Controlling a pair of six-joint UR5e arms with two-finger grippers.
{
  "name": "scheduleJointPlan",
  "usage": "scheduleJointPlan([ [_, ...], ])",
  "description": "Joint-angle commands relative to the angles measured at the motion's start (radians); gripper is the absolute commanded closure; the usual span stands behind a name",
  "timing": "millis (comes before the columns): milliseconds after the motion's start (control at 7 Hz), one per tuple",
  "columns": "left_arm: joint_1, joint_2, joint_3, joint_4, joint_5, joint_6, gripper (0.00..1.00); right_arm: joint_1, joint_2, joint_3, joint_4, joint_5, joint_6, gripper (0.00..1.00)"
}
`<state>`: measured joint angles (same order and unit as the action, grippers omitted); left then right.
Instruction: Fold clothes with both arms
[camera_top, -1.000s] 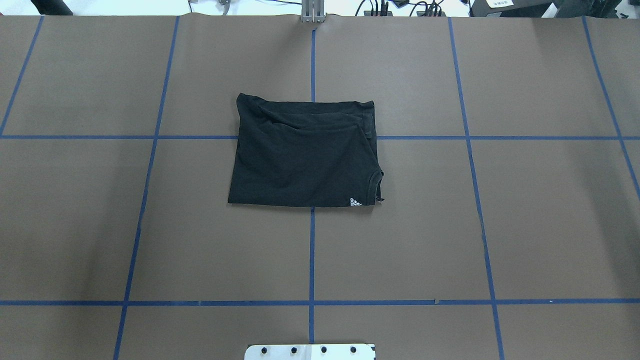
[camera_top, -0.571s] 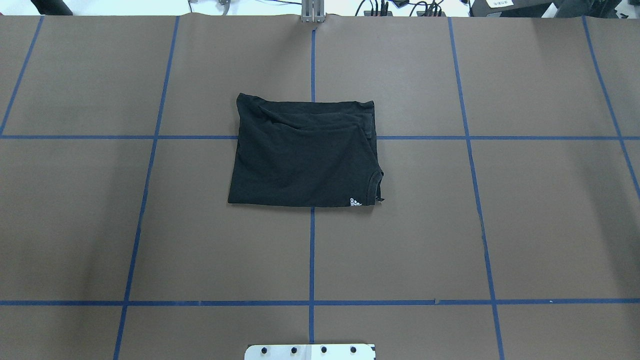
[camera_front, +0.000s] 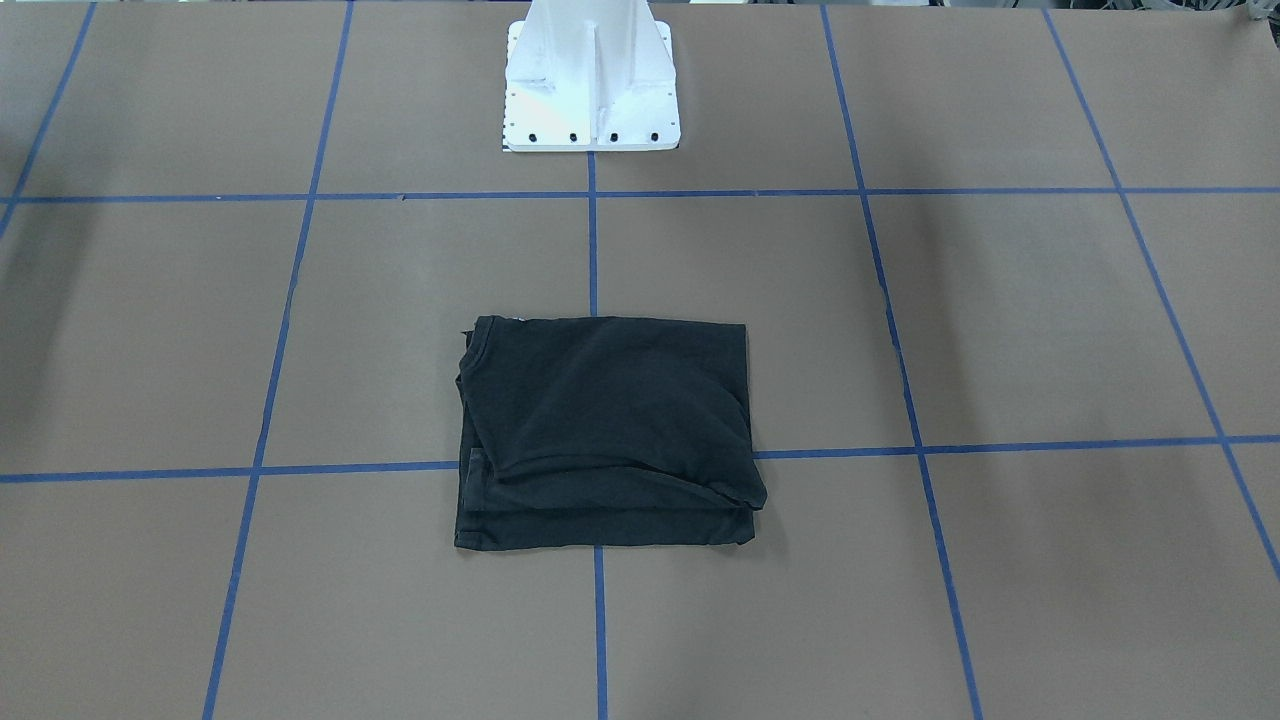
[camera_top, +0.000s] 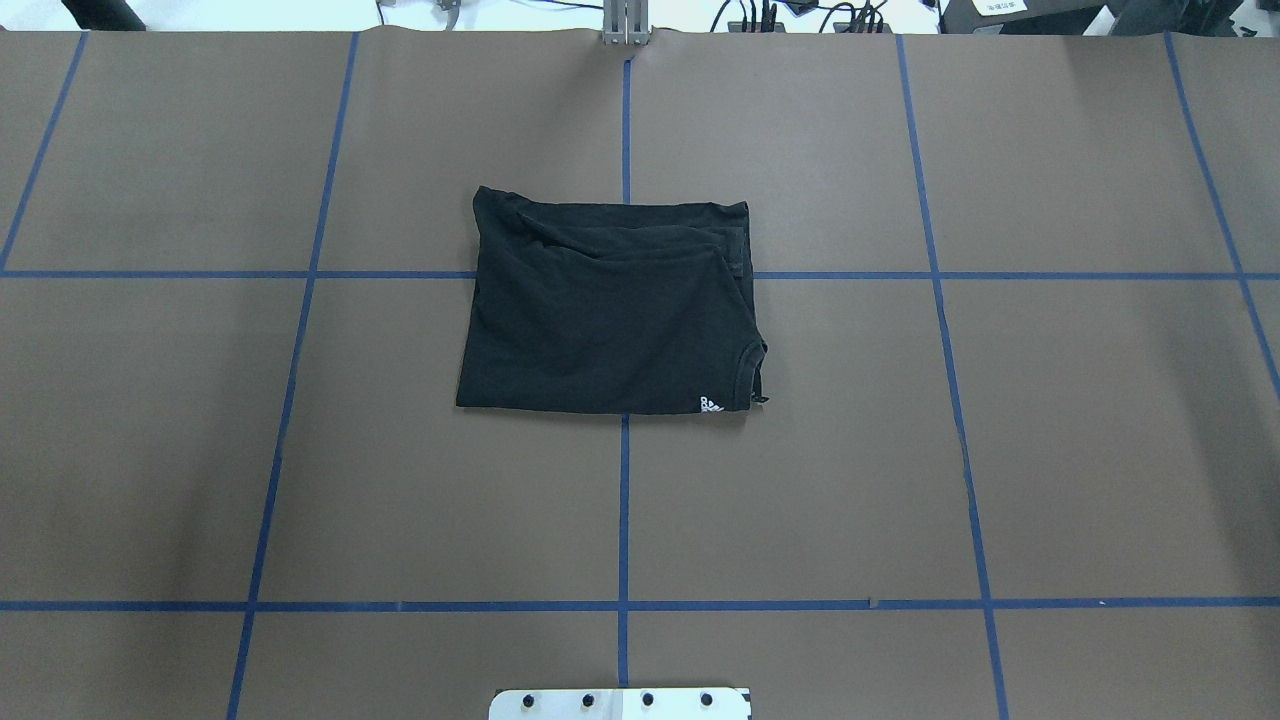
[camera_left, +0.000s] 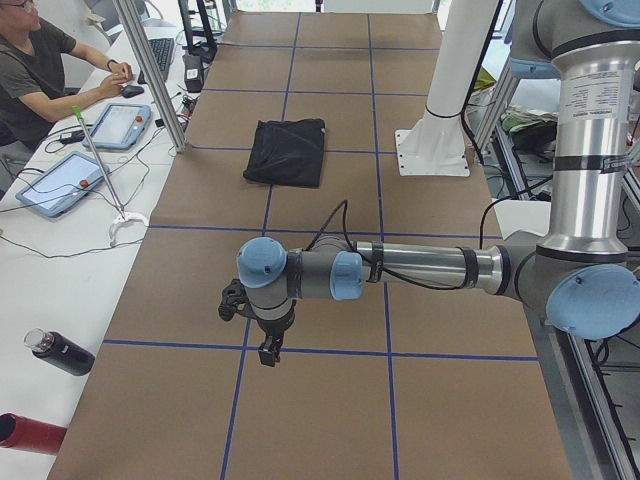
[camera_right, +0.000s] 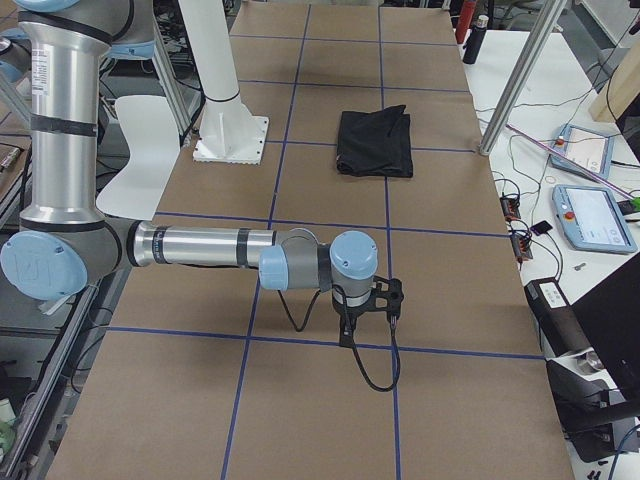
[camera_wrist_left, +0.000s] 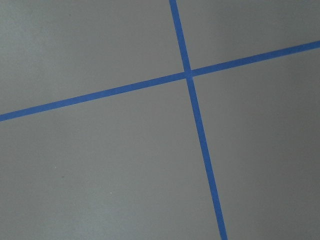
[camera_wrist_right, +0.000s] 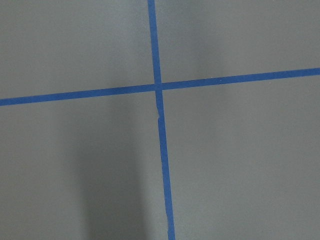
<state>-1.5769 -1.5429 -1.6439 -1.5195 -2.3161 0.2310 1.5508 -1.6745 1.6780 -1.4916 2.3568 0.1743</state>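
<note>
Overhead exterior shows the black T-shirt (camera_top: 610, 310) folded into a rectangle midway along the desk (camera_top: 1000, 450), nearer the far edge than the robot's edge. A small white logo (camera_top: 711, 405) sits at its near right corner. The left gripper (camera_left: 268, 350) hangs over the desk's left end and the right gripper (camera_right: 370, 330) over its right end, both well apart from the black T-shirt. Whether either claw is spread or pressed together, I cannot tell.

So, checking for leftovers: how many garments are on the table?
1: the folded black T-shirt, centred over crossing blue tape lines. Anything inside its folds would be hidden.
</note>
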Motion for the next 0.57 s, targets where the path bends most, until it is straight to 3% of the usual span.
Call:
scheduleJointPlan([
  [0, -0.002, 0.009, -0.036, 0.002, -0.002, -0.079, 0.00, 0.000, -0.001, -0.001, 0.001, 0.001, 0.001, 0.00],
  [429, -0.002, 0.009, -0.047, 0.007, -0.002, -0.157, 0.00, 0.000, -0.001, -0.004, 0.001, 0.001, 0.001, 0.00],
])
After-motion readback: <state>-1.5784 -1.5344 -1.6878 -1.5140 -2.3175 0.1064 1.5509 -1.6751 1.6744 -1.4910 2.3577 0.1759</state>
